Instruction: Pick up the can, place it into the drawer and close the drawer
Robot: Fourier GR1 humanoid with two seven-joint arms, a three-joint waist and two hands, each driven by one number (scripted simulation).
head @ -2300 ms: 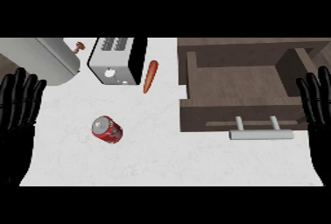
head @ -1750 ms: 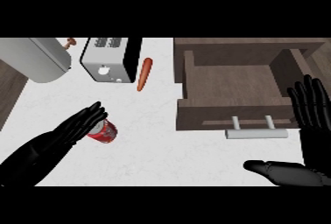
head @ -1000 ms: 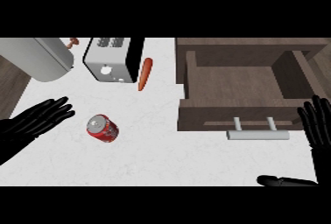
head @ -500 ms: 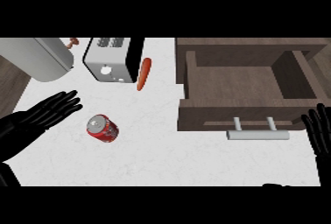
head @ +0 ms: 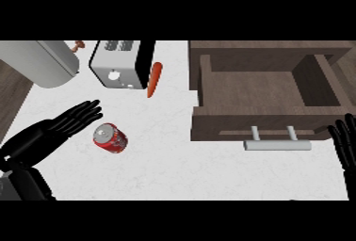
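Can (head: 110, 138) stands upright on the counter (head: 173, 164), bare top around it; left hand (head: 52, 132) just beside, fingers straight, holding nothing. Drawer (head: 261, 94) pulled open; right hand (head: 344, 146) at right edge, fingers spread.

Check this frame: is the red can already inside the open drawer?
No, the red can stands on the white counter, left of the open drawer.

I get even, bright light over the white counter (head: 208, 174), with no glare spots anywhere. No shadows show on the counter by the can (head: 110, 138) or under the drawer handle (head: 277, 145). The open drawer (head: 257, 94) is darker along its inner walls. The left hand (head: 52, 132) reads as near-solid black, surface detail hard to make out.
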